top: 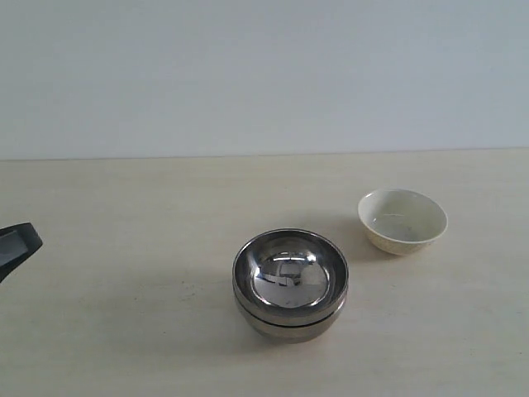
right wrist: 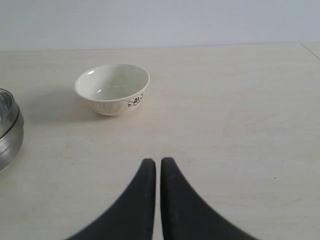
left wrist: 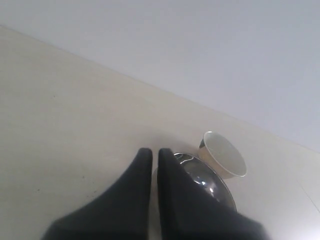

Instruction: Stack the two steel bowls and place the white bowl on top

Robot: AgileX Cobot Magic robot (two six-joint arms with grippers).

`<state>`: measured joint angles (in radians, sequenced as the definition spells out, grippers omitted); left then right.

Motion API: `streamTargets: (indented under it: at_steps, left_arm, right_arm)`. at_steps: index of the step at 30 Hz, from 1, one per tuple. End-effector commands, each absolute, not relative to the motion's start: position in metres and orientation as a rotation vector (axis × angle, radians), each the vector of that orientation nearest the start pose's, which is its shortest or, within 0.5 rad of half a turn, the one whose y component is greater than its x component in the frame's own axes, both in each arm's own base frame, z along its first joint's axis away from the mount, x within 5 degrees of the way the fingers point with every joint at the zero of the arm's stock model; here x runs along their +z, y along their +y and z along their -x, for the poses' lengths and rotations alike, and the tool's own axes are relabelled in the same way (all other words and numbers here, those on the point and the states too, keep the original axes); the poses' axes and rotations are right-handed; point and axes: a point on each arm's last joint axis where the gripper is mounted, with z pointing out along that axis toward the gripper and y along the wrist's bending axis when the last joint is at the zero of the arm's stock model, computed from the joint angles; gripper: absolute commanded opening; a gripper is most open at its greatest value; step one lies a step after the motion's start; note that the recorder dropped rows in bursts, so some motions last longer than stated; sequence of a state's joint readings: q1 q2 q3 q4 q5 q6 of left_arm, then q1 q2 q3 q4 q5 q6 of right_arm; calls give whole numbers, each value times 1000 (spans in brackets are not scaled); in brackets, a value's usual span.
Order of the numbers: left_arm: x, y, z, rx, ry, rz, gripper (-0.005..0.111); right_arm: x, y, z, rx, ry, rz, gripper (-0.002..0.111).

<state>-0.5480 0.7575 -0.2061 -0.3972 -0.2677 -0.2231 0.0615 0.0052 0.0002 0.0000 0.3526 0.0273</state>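
The two steel bowls (top: 289, 285) sit nested one inside the other at the front middle of the counter (top: 124, 331), with the white bowl (top: 402, 220) upright nearby, behind and to their right, not touching them. My left pincer (left wrist: 154, 153) is pressed together on nothing, pointing toward the stack. My right pincer (right wrist: 154, 162) is also together and empty, facing the white bowl.

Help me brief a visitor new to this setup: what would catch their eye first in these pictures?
The two steel bowls, mirror-shiny and nested one in the other, stand in the middle of the table and draw the eye first. Next comes the white bowl, upright and empty, apart from them to the right and farther back in the exterior view. The left tool and right tool are shut and hold nothing.
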Motion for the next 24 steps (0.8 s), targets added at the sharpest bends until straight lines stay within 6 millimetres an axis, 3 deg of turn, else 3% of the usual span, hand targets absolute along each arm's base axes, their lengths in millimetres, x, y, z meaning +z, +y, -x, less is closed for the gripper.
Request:
streamTargets:
  at_steps: [1, 5, 12, 18, 24]
  left_arm:
    - [232, -66, -127, -737, 1840, 145, 4]
    - [232, -66, -127, -716, 1838, 114, 4]
    - [240, -58, -120, -463, 1740, -179, 4]
    - [244, -25, -91, -366, 1557, -57, 4]
    - [230, -4, -59, -259, 1319, 53, 4]
  right_arm:
    - [182, 3, -53, 59, 1825, 33, 0]
    - [182, 3, -53, 59, 1825, 33, 0]
    - [182, 3, -53, 59, 1825, 33, 0]
    - [182, 3, -53, 59, 1825, 33, 0]
    - [182, 3, -53, 59, 1825, 33, 0]
